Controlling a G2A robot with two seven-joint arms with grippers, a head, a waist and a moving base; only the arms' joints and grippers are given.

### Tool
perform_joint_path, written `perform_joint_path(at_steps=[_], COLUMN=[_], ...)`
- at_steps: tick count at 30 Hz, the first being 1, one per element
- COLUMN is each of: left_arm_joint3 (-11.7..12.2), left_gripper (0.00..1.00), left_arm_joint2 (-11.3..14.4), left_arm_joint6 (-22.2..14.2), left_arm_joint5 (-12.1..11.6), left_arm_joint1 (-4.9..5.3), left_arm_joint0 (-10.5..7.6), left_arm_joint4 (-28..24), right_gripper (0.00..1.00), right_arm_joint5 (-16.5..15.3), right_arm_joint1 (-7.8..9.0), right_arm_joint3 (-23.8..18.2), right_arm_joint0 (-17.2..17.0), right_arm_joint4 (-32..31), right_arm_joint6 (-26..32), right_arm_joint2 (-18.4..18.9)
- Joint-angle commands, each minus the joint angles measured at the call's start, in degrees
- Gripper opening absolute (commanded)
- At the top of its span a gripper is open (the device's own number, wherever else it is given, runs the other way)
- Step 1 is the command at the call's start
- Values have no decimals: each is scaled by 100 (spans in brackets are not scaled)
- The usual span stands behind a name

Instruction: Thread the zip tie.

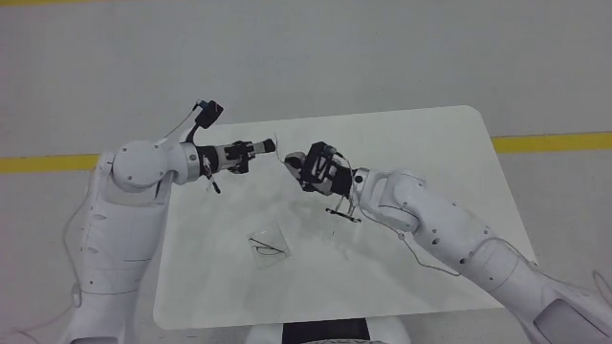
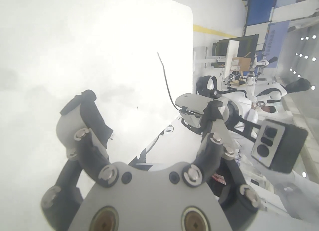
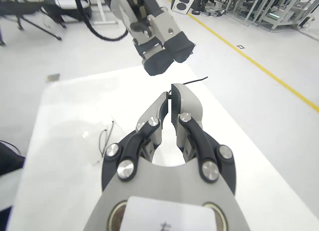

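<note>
Right gripper (image 3: 171,90) pinches zip tie (image 3: 195,81); left gripper (image 2: 149,100) gapes.

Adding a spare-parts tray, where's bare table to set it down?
Free: table far-right corner, beyond the right arm; near edge between the clear bag and that arm. Crowded: far-left part, where left gripper faces right gripper holding the zip tie.

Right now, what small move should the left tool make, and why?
Likely ease the left tool onto the zip tie and close: the right tool pinches it, its tail juts out free, and the left tool is open nearby.
</note>
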Motion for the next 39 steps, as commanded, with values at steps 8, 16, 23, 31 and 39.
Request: perform_joint_path(at_steps=[8, 16, 23, 31, 39], left_arm_joint3=[975, 1153, 1728, 2181, 2543], left_gripper=[100, 100, 100, 100, 100], left_arm_joint2=[58, 54, 98, 676, 1125], left_arm_joint6=[-514, -433, -813, -924, -924], left_arm_joint5=[-1223, -1265, -1482, -1825, -1856], left_arm_joint1=[54, 75, 127, 234, 392], left_arm_joint0=[-174, -283, -439, -730, -910], left_arm_joint4=[-1321, -1251, -1973, -3051, -3695], right_gripper=[0, 0, 0, 0, 0], right_arm_joint5=[1, 1, 1, 1, 1], right_arm_joint1=[155, 161, 112, 144, 32], right_arm_joint3=[375, 402, 371, 154, 364], right_arm_joint0=[314, 352, 132, 59, -47], right_arm_joint4=[2474, 2609, 3951, 5523, 6201], right_arm_joint6=[308, 333, 458, 1239, 1840], right_arm_joint2=[-301, -326, -214, -4, 279])
